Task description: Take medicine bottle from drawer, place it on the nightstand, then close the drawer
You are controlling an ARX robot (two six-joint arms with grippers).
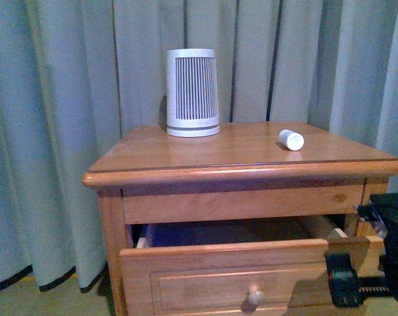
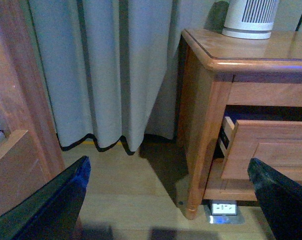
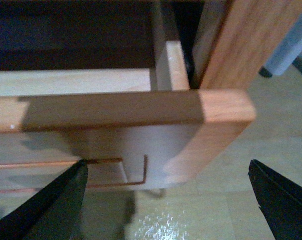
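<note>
The medicine bottle (image 1: 291,139), tiny and white, lies on its side on the nightstand (image 1: 245,172) top, right of middle. The drawer (image 1: 245,275) with a round knob (image 1: 254,294) stands part open below the shorter drawer. My right gripper (image 1: 356,280) is open and empty, right by the drawer front's right end; in the right wrist view the gripper (image 3: 165,200) has the drawer's front corner (image 3: 210,120) between its wide-spread fingers. My left gripper (image 2: 170,200) is open and empty, low over the floor to the left of the nightstand (image 2: 210,125).
A large white ribbed cylinder (image 1: 193,92) stands at the back of the nightstand top. Grey curtains (image 1: 54,131) hang behind. Other wooden furniture (image 2: 16,125) stands to the left of the left gripper. A floor socket (image 2: 224,207) lies by the nightstand's foot.
</note>
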